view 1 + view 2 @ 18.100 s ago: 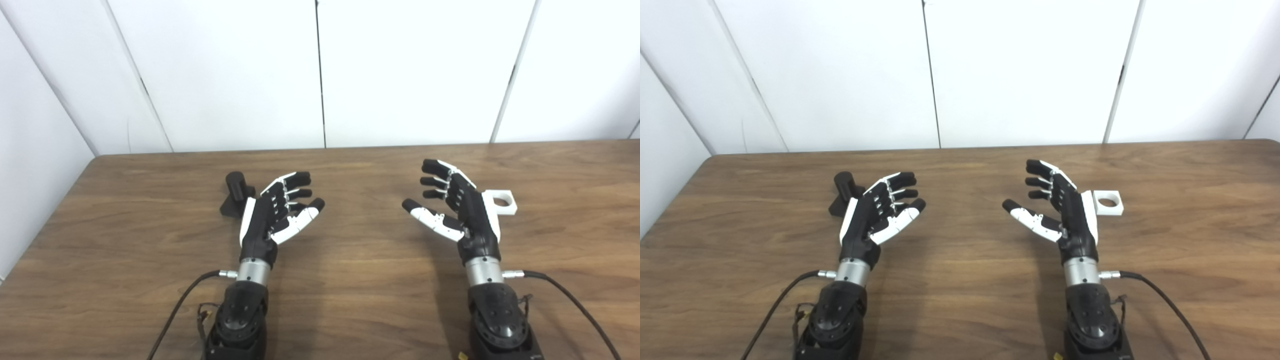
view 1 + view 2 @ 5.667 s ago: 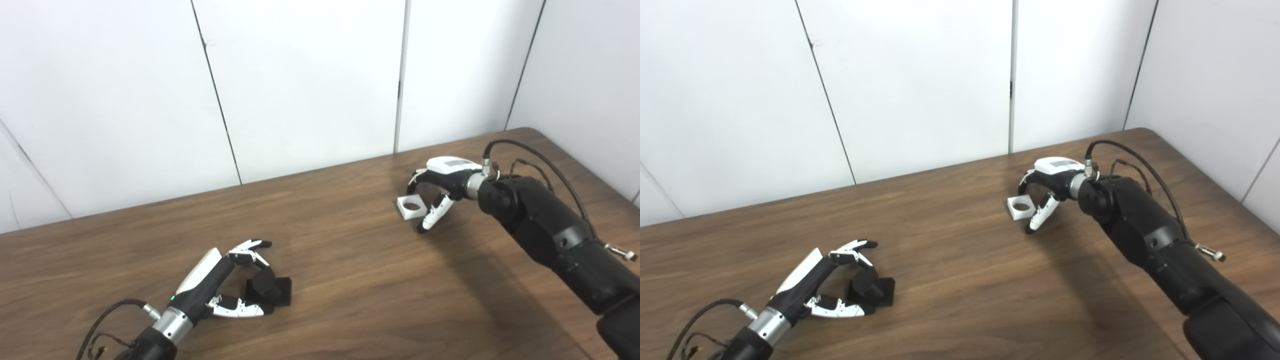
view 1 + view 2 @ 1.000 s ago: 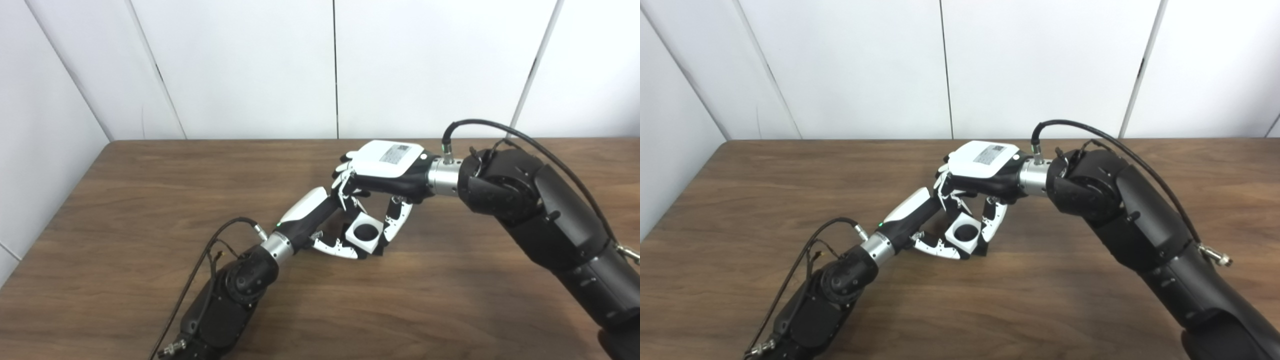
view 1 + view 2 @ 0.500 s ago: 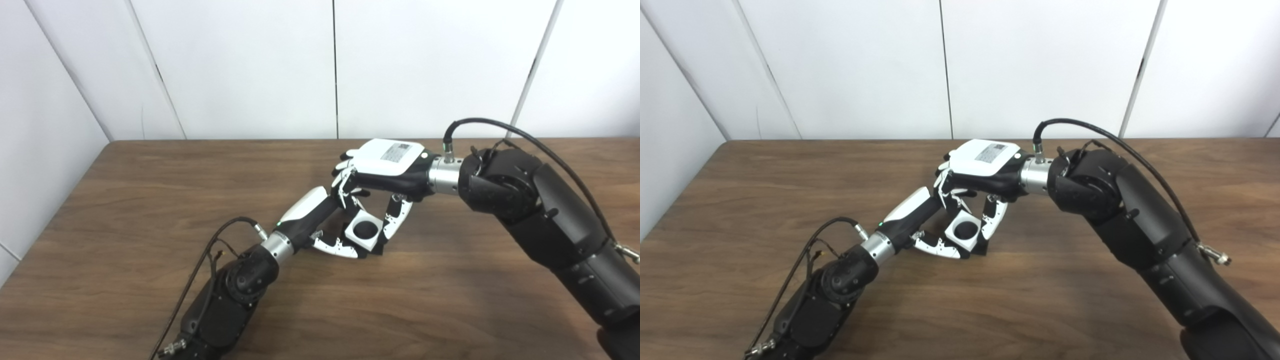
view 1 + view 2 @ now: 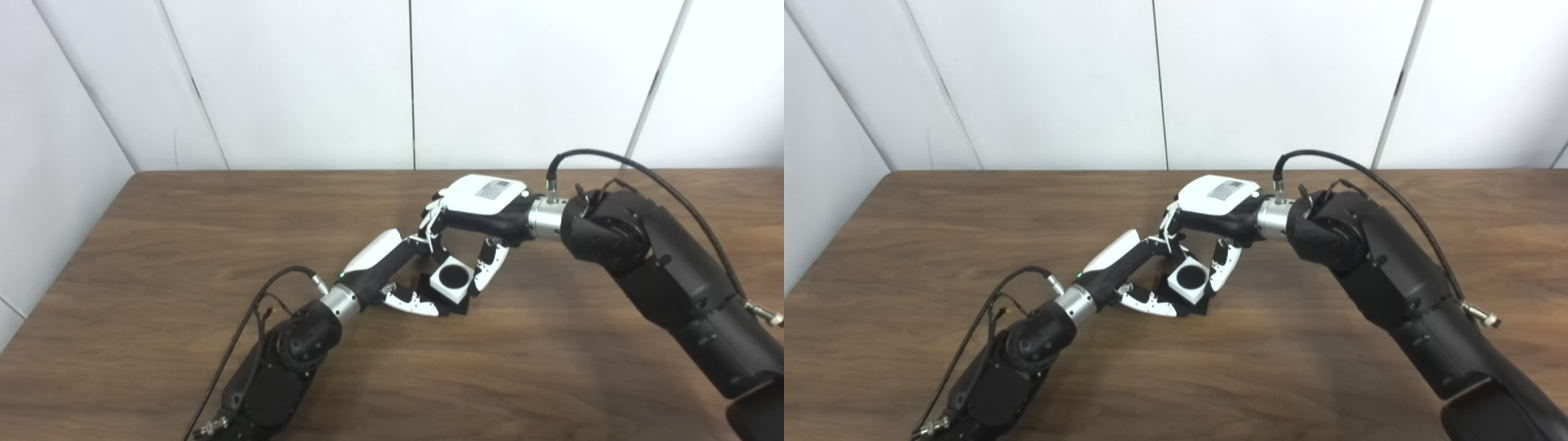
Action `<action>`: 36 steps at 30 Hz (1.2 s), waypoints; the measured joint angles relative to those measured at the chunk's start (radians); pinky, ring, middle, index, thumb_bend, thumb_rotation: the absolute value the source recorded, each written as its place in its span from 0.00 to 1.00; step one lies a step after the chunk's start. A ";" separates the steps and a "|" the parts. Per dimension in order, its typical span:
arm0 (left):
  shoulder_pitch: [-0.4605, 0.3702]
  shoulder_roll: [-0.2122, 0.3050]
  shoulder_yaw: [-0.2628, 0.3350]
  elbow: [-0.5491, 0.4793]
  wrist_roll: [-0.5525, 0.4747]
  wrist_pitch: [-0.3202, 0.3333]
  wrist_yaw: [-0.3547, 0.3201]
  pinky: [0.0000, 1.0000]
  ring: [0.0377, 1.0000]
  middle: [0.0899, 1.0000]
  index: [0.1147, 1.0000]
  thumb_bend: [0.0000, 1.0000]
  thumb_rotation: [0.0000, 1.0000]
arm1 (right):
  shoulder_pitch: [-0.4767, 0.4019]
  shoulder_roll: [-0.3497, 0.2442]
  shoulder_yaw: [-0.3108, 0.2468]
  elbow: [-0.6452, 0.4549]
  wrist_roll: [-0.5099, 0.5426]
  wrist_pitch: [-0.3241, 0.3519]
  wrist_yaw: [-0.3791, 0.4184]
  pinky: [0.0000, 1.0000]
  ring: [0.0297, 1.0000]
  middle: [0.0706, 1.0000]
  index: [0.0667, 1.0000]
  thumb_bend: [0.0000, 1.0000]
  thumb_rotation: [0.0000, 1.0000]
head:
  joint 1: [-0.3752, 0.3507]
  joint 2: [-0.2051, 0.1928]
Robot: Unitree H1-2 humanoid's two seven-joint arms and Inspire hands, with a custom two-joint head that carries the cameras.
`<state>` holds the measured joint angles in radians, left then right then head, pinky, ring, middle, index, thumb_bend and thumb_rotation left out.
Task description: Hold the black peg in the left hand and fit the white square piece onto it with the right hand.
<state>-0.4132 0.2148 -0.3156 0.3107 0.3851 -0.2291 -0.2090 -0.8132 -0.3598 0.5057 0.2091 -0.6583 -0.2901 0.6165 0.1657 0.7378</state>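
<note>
At mid-frame the white square plastic piece [image 5: 452, 280] sits over the black peg [image 5: 452, 277], whose top fills its round hole. The left hand [image 5: 392, 269] grips the peg's base; the right hand [image 5: 474, 211] pinches the square piece above the brown wooden table [image 5: 184, 220].

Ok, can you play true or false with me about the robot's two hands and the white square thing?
1. The white square piece sits over the black peg. True.
2. The right hand is far from the left hand. False: they meet in the middle of the table.
3. The white square piece lies alone at the table's right edge. False: it is between the two hands.
4. The left hand is at the peg's base. True.
</note>
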 measured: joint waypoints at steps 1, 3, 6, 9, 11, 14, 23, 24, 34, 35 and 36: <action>0.000 0.000 0.000 -0.002 0.000 0.005 0.000 0.81 0.93 0.88 0.43 0.52 0.08 | 0.000 0.002 0.001 0.009 -0.002 -0.001 -0.009 0.96 0.89 0.77 0.44 0.52 0.14 | 0.000 0.000; 0.000 0.000 -0.001 -0.004 -0.001 0.009 -0.001 0.82 0.93 0.88 0.43 0.52 0.08 | 0.000 0.006 0.004 0.023 -0.005 -0.001 -0.020 0.97 0.89 0.77 0.44 0.52 0.14 | 0.000 0.002; 0.000 0.000 -0.001 -0.005 -0.001 0.011 0.000 0.81 0.93 0.88 0.43 0.52 0.08 | 0.000 0.008 0.010 0.041 -0.005 -0.003 -0.036 0.97 0.89 0.78 0.44 0.52 0.14 | 0.002 0.003; 0.000 0.000 0.000 -0.007 -0.001 0.015 0.000 0.81 0.92 0.88 0.43 0.52 0.08 | 0.000 0.007 0.013 0.052 -0.005 -0.003 -0.042 0.97 0.89 0.78 0.44 0.52 0.14 | 0.000 0.003; 0.000 0.000 0.000 -0.007 -0.001 0.015 0.000 0.81 0.92 0.88 0.43 0.52 0.08 | -0.001 0.007 0.016 0.057 -0.005 -0.003 -0.046 0.98 0.89 0.78 0.45 0.52 0.14 | 0.000 0.003; 0.000 0.000 0.001 -0.008 -0.001 0.016 -0.001 0.81 0.93 0.88 0.43 0.52 0.08 | -0.002 0.006 0.018 0.059 -0.005 -0.003 -0.046 0.96 0.89 0.81 0.62 0.70 0.23 | 0.000 0.003; 0.000 0.000 0.001 -0.010 -0.006 0.015 -0.005 0.80 0.92 0.88 0.43 0.52 0.08 | 0.000 -0.007 0.017 0.048 -0.007 0.002 -0.037 0.97 0.91 0.87 0.86 0.89 0.38 | -0.002 0.005; 0.000 0.000 0.001 -0.010 -0.007 0.015 -0.005 0.80 0.92 0.88 0.43 0.52 0.08 | 0.003 -0.009 0.015 0.044 -0.006 0.004 -0.033 0.97 0.91 0.88 0.88 0.91 0.39 | -0.002 0.005; 0.000 0.000 0.002 -0.010 -0.013 0.013 -0.008 0.80 0.92 0.87 0.43 0.52 0.08 | 0.059 -0.016 -0.121 0.028 0.039 0.044 -0.070 0.78 0.86 0.84 0.81 0.84 0.26 | -0.005 0.005; 0.000 0.000 0.002 -0.010 -0.014 0.013 -0.008 0.80 0.92 0.88 0.43 0.52 0.08 | 0.066 -0.015 -0.147 0.024 0.047 0.051 -0.088 0.77 0.86 0.84 0.81 0.82 0.26 | -0.006 0.003; 0.000 0.000 0.002 -0.010 -0.015 0.013 -0.008 0.80 0.92 0.88 0.43 0.52 0.08 | 0.072 -0.015 -0.160 0.020 0.054 0.056 -0.103 0.76 0.86 0.84 0.81 0.80 0.26 | -0.008 0.005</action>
<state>-0.4128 0.2153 -0.3134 0.3002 0.3696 -0.2158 -0.2168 -0.7414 -0.3745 0.3453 0.2289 -0.6045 -0.2336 0.5136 0.1580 0.7424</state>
